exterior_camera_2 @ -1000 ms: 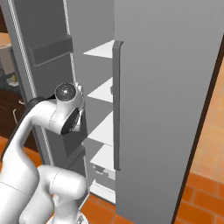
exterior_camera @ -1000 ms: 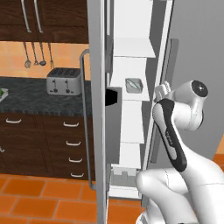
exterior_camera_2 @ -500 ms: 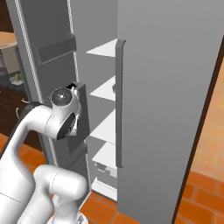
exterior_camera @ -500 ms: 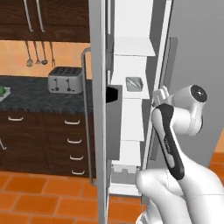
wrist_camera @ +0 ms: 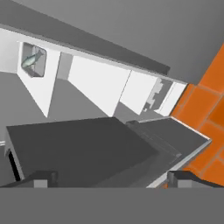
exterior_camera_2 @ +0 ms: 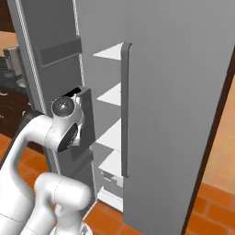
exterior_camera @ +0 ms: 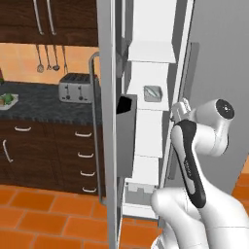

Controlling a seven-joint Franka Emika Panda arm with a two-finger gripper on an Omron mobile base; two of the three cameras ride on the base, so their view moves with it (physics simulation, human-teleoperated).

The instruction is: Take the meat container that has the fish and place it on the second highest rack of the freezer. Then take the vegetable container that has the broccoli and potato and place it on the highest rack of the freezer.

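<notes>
far left in the left base view there's a dark counter (exterior_camera: 44, 104) with a plate of greens (exterior_camera: 7, 98) at its edge and a silver toaster (exterior_camera: 75, 87) further along, utensils (exterior_camera: 47, 61) hanging on the orange wall above, dark drawers (exterior_camera: 82, 151) underneath. next over is the open freezer door (exterior_camera: 109, 121), seen edge-on, with a dark door bin (exterior_camera: 126, 136) sticking off its inner face. then the freezer (exterior_camera: 151, 112) inside, white racks stacked up, and the fish container (exterior_camera: 152, 93) is sitting on one of the upper racks, second one down as far as i can tell. can't spot the broccoli and potato container anywhere.

the arm's white wrist sits just right of the racks, at about the fish container's height and a bit lower. in the hand view the hand (wrist_camera: 111, 178) has its two dark fingertips spread wide apart with nothing between them, looking across that dark door bin (wrist_camera: 83, 148), and the fish container (wrist_camera: 33, 60) shows small at the upper left on its white rack (wrist_camera: 39, 83). orange floor tiles (wrist_camera: 205, 100) on the right. in the right base view the big grey fridge door (exterior_camera_2: 174, 92) takes up the right side.
</notes>
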